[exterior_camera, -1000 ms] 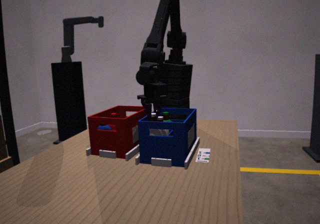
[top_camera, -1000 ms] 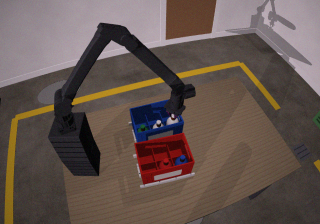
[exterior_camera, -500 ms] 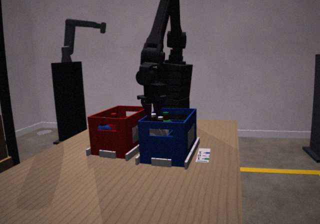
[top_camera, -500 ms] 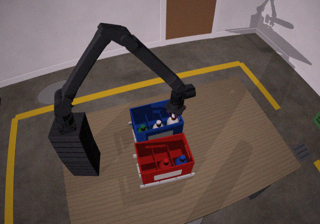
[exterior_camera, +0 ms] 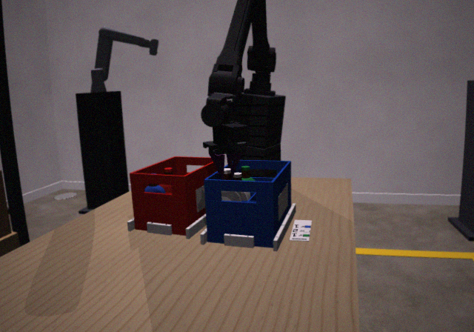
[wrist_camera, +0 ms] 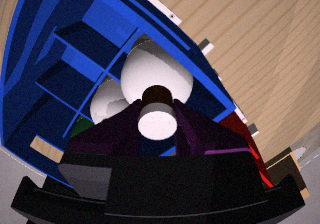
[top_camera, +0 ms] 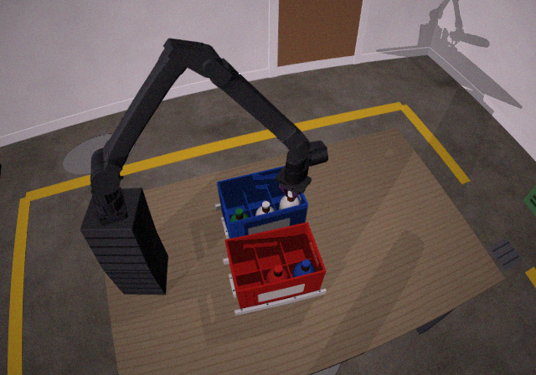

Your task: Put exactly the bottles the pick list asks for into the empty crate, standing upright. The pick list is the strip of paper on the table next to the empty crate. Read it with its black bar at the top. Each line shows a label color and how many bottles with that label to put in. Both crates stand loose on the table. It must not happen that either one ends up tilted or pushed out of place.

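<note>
My gripper [top_camera: 289,192] [exterior_camera: 226,166] [wrist_camera: 157,105] is shut on the neck of a white bottle [top_camera: 289,203] [wrist_camera: 156,69], upright in a corner compartment of the blue crate [top_camera: 299,219] [exterior_camera: 244,221]; whether it touches the crate floor is hidden. A second white bottle [top_camera: 264,211] [wrist_camera: 104,103] stands beside it, then a green bottle [top_camera: 239,216] [exterior_camera: 245,167]. The red crate [top_camera: 247,297] [exterior_camera: 158,210] holds a red bottle [top_camera: 277,274] and a blue bottle [top_camera: 303,269] [exterior_camera: 154,189]. The pick list [exterior_camera: 301,230] reads, bar at top: 1 green, 2 white, 1 blue.
The crates stand side by side. White rails [top_camera: 281,301] [exterior_camera: 285,227] lie along their outer bottom edges. The blue crate's dividers and walls rise close around my fingers. The arm's dark pedestal [top_camera: 125,254] stands on the table's left side in the top view.
</note>
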Controlling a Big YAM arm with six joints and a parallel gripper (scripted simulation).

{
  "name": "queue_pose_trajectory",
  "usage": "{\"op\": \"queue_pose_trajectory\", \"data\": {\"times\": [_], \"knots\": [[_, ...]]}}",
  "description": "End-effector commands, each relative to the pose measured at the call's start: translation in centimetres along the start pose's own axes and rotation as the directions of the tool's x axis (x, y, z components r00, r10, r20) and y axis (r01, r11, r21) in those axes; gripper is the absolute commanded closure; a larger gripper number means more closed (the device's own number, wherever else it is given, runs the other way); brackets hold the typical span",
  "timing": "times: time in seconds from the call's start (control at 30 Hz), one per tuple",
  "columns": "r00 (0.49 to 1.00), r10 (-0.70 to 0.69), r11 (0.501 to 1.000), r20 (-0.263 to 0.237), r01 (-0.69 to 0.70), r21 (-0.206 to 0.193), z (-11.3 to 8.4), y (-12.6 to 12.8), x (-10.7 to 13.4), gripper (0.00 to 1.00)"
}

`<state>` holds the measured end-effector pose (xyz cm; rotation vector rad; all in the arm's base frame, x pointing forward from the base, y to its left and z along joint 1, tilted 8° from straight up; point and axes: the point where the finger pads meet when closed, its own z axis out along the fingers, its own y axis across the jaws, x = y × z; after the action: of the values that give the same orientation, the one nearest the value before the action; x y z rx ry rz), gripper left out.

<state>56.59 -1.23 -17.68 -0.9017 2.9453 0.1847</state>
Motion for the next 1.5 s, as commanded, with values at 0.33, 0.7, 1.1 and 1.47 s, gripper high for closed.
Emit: {"op": "queue_pose_trajectory", "data": {"times": [0.33, 0.7, 1.1, 1.47], "knots": [[0.997, -0.010, 0.998, 0.075, 0.005, 0.059, -2.0, -2.1, -4.0, 1.00], [0.997, -0.009, 0.998, 0.072, 0.005, 0.057, -1.4, -2.1, -3.9, 1.00], [0.997, -0.011, 0.998, 0.081, 0.006, 0.063, -1.5, -2.2, -4.2, 1.00], [0.996, -0.011, 0.998, 0.086, 0.006, 0.067, -1.3, -2.3, -4.4, 1.00]]}}
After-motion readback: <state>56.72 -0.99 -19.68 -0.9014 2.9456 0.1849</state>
